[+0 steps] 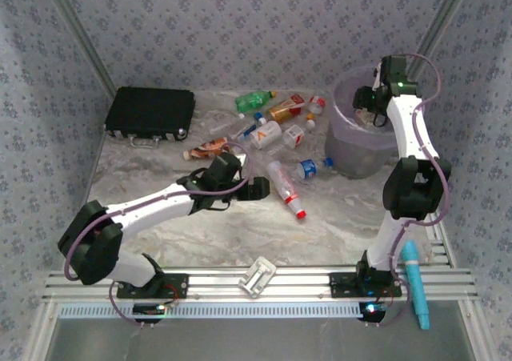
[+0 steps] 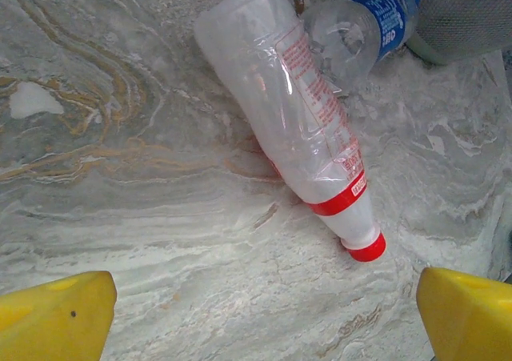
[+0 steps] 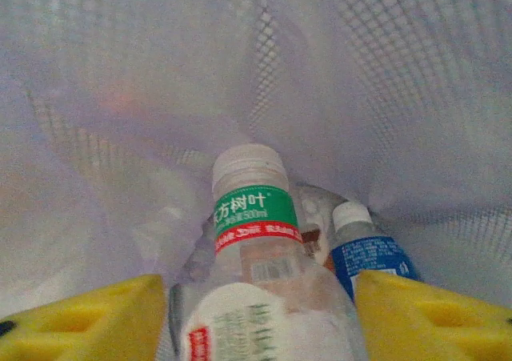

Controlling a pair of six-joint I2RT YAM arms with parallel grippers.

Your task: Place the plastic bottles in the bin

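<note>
Left tool [image 2: 262, 321] near two bottles [image 2: 296, 113]; one bin [image 1: 342, 146].

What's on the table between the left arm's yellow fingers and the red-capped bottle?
Nothing: only bare marble table separates the left gripper from the red-capped bottle, seen from the left wrist camera.

Overhead sees table [image 1: 200, 233]; right wrist — inside bin [image 3: 400, 73] (probably).

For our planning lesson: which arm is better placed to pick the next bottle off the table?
Left. Its open fingers hover close to the red-capped bottle lying on the table. The right fingers are at the bin, with a green-labelled bottle between them.
</note>
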